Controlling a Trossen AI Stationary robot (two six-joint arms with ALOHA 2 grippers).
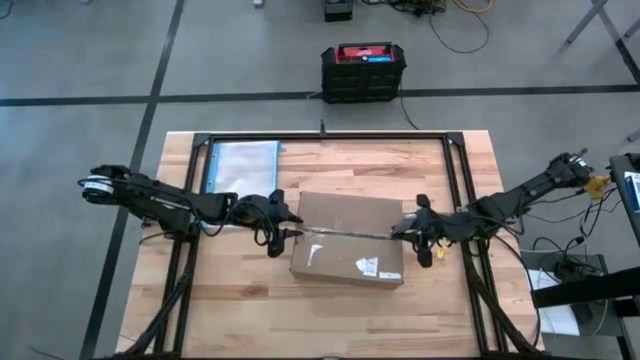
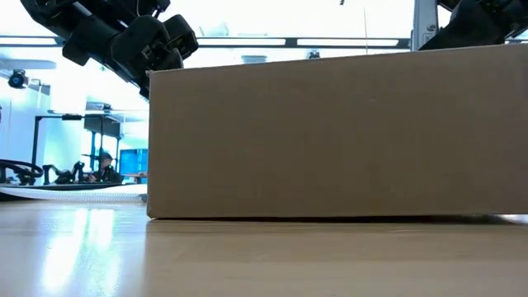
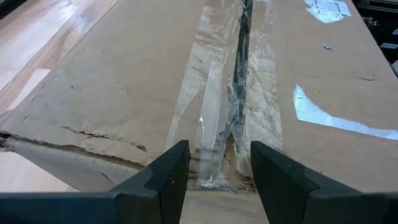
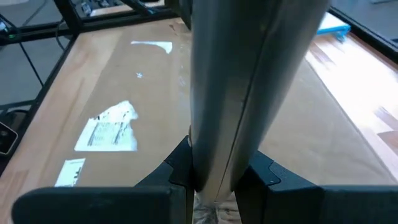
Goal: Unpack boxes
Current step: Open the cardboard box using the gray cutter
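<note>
The brown cardboard box (image 1: 345,240) lies flat on the wooden table, and in the low view its side wall (image 2: 330,132) fills most of the picture. Clear tape (image 3: 214,106) runs along its top seam, wrinkled and partly loose. My left gripper (image 3: 219,177) is open at the box's left end, one finger on each side of the tape's end; whether they touch it I cannot tell. My right gripper (image 4: 214,177) is at the box's right end (image 1: 412,232), shut on a grey tool. My right gripper pinches the grey tool between its two fingers, just above the box's right end. The fingers slant down from the table's right side, in line with the seam. The tool rises broad out of the fingers, clear of the cardboard.
A clear blue-edged plastic bag (image 1: 243,165) lies at the table's far left. A black crate with a red top (image 1: 363,72) stands on the floor beyond the far edge. White labels (image 1: 368,266) sit on the box's near right. Black frame rails (image 1: 455,190) border the work area.
</note>
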